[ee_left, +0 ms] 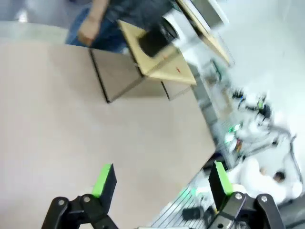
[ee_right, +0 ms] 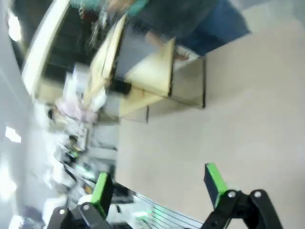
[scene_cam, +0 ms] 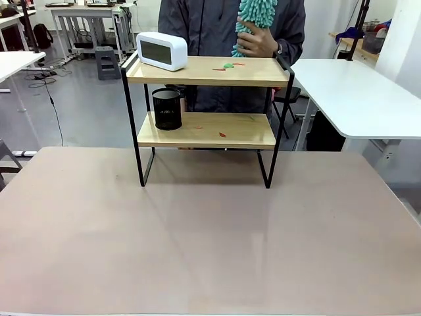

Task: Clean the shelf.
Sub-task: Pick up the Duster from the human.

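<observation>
Green-padded and black, the left gripper (ee_left: 161,179) hangs over the beige tabletop (ee_left: 71,119) with its two fingers spread wide and nothing between them. The small two-tier shelf of light wooden boards in a thin black frame (ee_left: 159,67) stands well apart from it, up the table.

From the front, the shelf (scene_cam: 205,99) stands on its four legs at the far middle of the beige table (scene_cam: 197,250), close to the far edge. A white rounded digital clock (scene_cam: 162,51) sits at the left end of the top board. A black mesh pen cup (scene_cam: 167,108) stands at the left end of the lower board. Small green and red scraps (scene_cam: 228,65) lie right of centre on the top board, and a few more on the lower one.

Behind the shelf's right half, the person's hand (scene_cam: 258,41) is closed around a teal fluffy duster (scene_cam: 255,20), held upright just above the top board's back edge. Bare tabletop runs broad from the shelf's legs to the near edge and out to both sides. A white table (scene_cam: 355,99) stands off to the right.

The right gripper (ee_right: 158,185) is likewise spread and holding nothing, above the tabletop well short of the shelf (ee_right: 152,74).
</observation>
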Available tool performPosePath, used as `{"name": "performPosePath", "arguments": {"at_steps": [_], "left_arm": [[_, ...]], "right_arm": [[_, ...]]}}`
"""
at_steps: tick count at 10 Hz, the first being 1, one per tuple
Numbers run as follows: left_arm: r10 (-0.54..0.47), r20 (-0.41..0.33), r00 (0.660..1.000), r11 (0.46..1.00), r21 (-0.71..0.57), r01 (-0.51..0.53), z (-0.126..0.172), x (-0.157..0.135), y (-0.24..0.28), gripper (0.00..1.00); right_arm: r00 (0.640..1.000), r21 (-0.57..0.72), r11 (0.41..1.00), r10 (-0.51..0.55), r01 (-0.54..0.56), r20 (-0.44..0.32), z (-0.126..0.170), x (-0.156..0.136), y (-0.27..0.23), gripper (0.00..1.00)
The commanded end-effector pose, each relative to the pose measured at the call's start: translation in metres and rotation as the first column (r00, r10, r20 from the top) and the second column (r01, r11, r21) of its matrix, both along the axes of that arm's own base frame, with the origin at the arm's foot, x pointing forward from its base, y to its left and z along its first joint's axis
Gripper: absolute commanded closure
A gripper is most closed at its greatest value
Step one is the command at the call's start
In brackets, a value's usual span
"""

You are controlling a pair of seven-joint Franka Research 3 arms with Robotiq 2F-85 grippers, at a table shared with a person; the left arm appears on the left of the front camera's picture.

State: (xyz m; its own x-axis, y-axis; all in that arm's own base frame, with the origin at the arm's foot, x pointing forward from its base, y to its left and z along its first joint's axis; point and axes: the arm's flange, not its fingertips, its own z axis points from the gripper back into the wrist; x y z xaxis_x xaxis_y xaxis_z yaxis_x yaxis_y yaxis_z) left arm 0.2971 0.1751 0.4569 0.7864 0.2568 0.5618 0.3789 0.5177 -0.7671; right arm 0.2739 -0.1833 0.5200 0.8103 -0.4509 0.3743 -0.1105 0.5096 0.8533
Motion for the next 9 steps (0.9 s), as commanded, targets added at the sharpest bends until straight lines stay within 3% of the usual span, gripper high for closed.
{"name": "performPosePath", "arguments": {"at_steps": [1,2,9], "left_arm": [[0.273,-0.067,0.960,0.940,-0.194,-0.281,-0.056,0.040,0.003,0.00],[0.000,0.000,1.000,1.000,0.000,0.000,0.000,0.000,0.000,0.00],[0.000,0.000,1.000,1.000,0.000,0.000,0.000,0.000,0.000,0.00]], "right_arm": [[0.962,0.342,0.900,-0.238,0.270,-0.135,-0.097,0.020,-0.014,0.00],[1.000,0.000,1.000,0.000,0.000,0.000,0.000,0.000,0.000,0.00],[1.000,0.000,1.000,0.000,0.000,0.000,0.000,0.000,0.000,0.00]]}}
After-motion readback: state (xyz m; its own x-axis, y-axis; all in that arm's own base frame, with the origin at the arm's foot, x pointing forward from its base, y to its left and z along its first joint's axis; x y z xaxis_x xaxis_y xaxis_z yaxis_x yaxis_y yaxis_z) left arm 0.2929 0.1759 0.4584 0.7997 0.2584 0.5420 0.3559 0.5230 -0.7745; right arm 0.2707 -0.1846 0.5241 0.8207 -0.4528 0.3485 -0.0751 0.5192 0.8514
